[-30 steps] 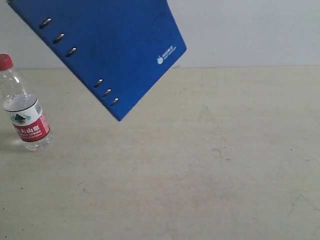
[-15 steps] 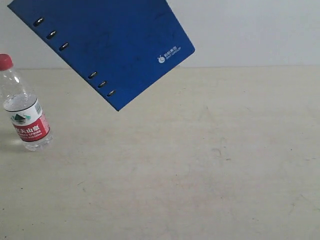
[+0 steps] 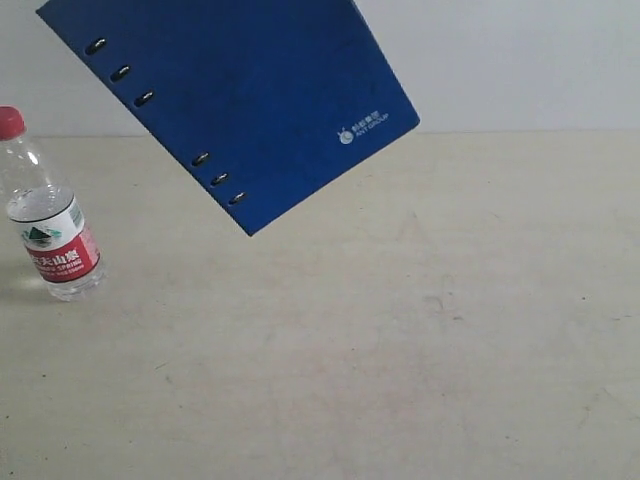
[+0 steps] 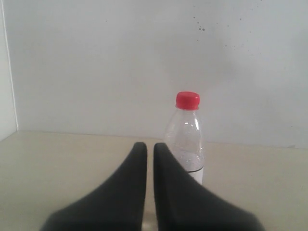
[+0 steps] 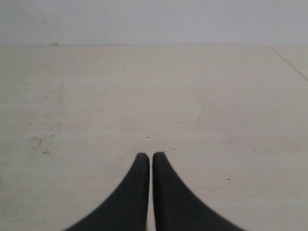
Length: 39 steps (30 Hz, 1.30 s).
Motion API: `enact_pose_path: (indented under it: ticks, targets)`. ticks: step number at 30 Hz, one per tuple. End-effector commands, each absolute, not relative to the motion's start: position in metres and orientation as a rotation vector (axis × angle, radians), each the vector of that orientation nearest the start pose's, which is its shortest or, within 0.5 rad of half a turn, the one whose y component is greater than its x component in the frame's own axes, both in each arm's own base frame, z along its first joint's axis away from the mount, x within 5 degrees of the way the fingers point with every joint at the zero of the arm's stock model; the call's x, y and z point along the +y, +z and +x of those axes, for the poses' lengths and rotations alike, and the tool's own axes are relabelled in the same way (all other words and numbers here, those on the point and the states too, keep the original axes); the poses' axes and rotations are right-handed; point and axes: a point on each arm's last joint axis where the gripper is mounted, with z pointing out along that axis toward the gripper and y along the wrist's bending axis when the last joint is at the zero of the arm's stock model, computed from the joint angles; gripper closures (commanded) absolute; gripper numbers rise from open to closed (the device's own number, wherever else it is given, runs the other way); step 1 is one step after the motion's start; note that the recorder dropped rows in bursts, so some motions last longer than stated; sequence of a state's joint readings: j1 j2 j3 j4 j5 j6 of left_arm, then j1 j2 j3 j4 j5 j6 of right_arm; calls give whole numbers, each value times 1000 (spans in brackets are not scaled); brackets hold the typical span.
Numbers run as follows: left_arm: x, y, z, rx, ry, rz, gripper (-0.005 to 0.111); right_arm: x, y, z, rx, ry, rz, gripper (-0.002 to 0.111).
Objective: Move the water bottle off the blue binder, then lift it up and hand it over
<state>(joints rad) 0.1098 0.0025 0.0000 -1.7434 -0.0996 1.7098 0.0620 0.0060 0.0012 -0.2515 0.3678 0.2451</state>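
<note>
Exterior view: the blue binder [image 3: 240, 90] fills the upper left of the picture. It is tilted, with one corner pointing down toward the surface [image 3: 400, 330], and its upper part is cut off by the frame's top edge. It looks raised clear of the surface, but I cannot tell what carries it. A row of small metal rivets [image 3: 145, 98] runs along its lower left edge, in two groups of three, and a small white logo [image 3: 365, 127] sits near its right corner.

The water bottle [image 3: 48, 215] stands upright on the surface at the far left, off the binder and apart from it. Its red cap [image 3: 10, 122] is on, and its red, white and green label [image 3: 60, 250] wraps the lower body. The rest of the pale, scuffed surface stretches away to the right and toward the near side, with a plain light wall [image 3: 520, 60] behind it.

In the left wrist view, the left fingers [image 4: 140, 151] are closed together with only a thin slit between them, and they grip nothing. The water bottle [image 4: 186, 139] stands upright just beyond their tips. Its lower part is hidden behind one finger, so I cannot tell whether they touch.

In the right wrist view, the right fingers [image 5: 142, 161] are likewise pressed closed and hold nothing. They hang over bare surface [image 5: 96, 96].
</note>
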Motion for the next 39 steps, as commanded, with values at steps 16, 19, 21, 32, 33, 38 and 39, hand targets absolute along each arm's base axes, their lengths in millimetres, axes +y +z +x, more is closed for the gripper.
enact_pose_path:
  ticks: [16,19,21,32,33,38,39]
  targets:
    - [15,212,54,1491,130,-195,102,-1,170,45,2005,-231,-427,108]
    - [15,212,54,1491,130,-195,102,2,178,48,1923,-173,-368,108]
    - [15,212,54,1491,130,-195,102,6,189,52,1829,30,-143,108]
    - [15,212,54,1491,132,-196,102,7,179,52,1862,121,-54,108]
    - [15,212,54,1491,132,-196,102,7,179,52,1862,121,-54,108]
    - [15,212,54,1491,132,-196,102,8,180,52,1858,143,-38,108]
    - [15,212,54,1491,132,-196,102,8,180,52,1858,156,-28,108]
